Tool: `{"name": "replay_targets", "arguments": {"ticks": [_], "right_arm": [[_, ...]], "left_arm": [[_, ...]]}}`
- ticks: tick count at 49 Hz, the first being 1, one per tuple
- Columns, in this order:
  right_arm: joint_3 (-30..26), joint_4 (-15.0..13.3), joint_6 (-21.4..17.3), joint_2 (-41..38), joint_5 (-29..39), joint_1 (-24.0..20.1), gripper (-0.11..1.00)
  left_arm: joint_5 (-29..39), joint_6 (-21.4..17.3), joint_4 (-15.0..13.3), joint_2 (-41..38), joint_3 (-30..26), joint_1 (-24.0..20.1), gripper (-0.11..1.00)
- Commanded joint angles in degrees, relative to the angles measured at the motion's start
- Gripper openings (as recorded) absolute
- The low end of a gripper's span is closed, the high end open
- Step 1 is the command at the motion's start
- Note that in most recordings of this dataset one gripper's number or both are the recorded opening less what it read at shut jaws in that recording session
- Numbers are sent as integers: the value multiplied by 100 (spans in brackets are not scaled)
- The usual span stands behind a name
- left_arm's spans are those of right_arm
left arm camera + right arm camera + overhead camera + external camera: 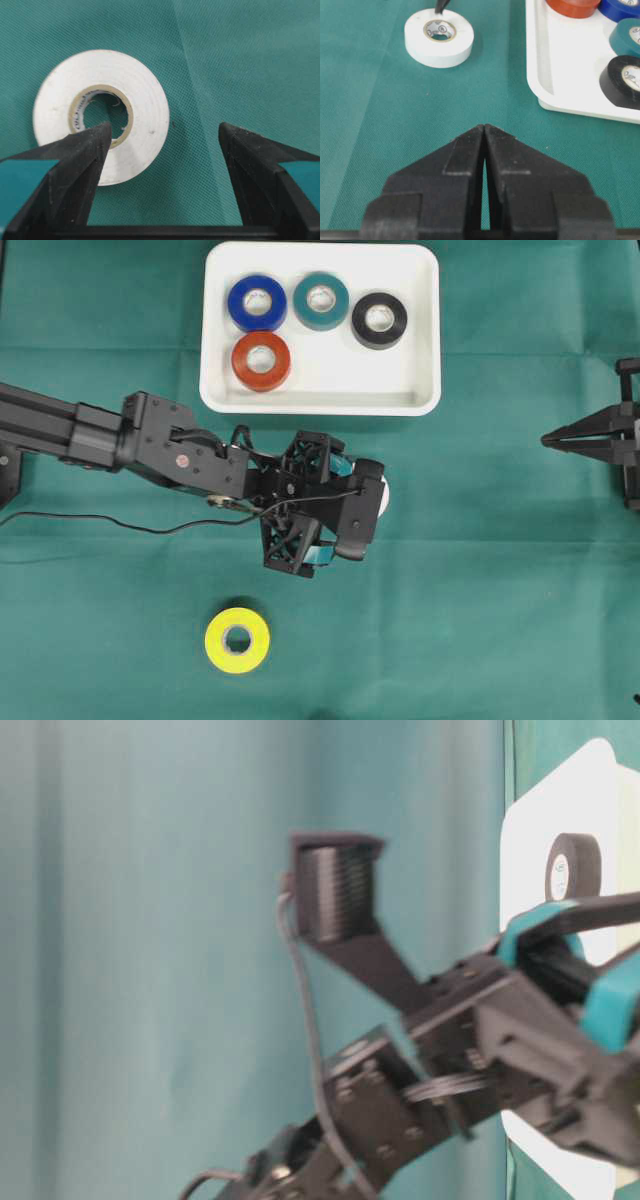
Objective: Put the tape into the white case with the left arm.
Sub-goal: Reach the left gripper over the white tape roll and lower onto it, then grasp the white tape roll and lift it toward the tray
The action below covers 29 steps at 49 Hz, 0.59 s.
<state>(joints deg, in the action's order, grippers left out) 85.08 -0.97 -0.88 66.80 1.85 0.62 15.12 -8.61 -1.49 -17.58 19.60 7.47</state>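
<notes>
A green cloth covers the desk (480,540), and the left arm (150,440) reaches across it from the left edge toward the middle, a thin black cable (130,527) trailing beneath it. Behind the arm, at the far side of the desk, sits the white case (425,330), already holding four rolls: the blue roll (257,302) and the teal roll (321,300) side by side, the black roll (379,320) to their right and the red roll (261,361) nearer the front rim. The left pincer (165,137) hangs wide open and empty above the white tape (142,95), which lies flat on the cloth outside the case (one fingertip over the roll's core, the other over bare cloth to the side). Whether a fingertip touches the roll cannot be told. At the right edge, the right pincer (484,131) rests with its tips pressed together, gripping nothing. A yellow roll (237,640) lies alone on the cloth nearest the front, well apart from the rest.
</notes>
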Motion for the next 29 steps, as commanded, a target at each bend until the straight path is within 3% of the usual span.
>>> {"name": "replay_targets", "arguments": {"ticks": [1, 21, 29], "right_arm": [[-62, -9, 0, -44, -62, 0, -10], [-62, -9, 0, -44, -53, 0, -10], [-62, -9, 0, -44, -62, 0, -10]], "left_arm": [[-53, 9, 9, 9, -149, -62, 84], [-132, 18, 9, -352, -352, -97, 84], [-132, 18, 9, -334, -343, -97, 78]]}}
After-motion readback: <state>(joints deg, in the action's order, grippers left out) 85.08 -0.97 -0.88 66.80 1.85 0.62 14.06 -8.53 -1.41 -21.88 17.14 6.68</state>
